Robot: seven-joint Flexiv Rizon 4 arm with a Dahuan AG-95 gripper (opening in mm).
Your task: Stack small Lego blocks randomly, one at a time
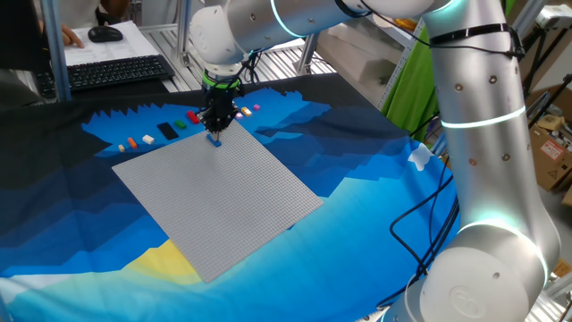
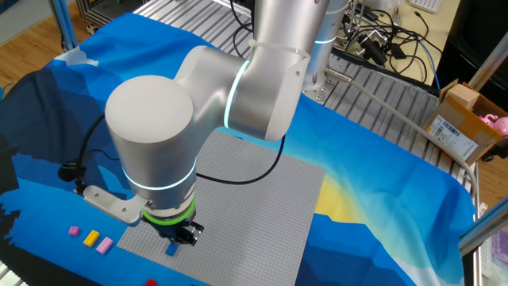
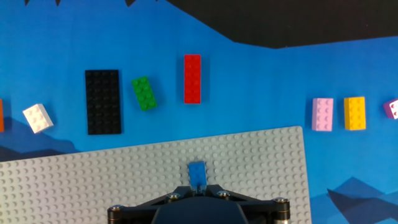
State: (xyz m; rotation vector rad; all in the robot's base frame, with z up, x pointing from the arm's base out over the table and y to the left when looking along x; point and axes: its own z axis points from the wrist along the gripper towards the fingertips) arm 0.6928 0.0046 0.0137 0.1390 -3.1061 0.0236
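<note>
My gripper (image 3: 197, 186) is shut on a small blue Lego block (image 3: 197, 172) that sticks out from between the jaws. It hangs low over the grey baseplate (image 3: 261, 162), close to the plate's far edge. The other views show the same: gripper (image 1: 214, 132) with blue block (image 1: 214, 139), and gripper (image 2: 178, 241) with blue block (image 2: 171, 249). Whether the block touches the studs I cannot tell. Loose blocks lie on the blue cloth beyond the plate: white (image 3: 37, 118), green (image 3: 144, 93), red (image 3: 192, 79), pink (image 3: 322, 114), yellow (image 3: 354, 113).
A flat black studded plate (image 3: 102, 101) lies between the white and green blocks. A purple block (image 3: 392, 109) sits at the right edge of the hand view. A keyboard (image 1: 116, 72) stands behind the cloth. The arm's cable (image 2: 238, 179) trails over the baseplate.
</note>
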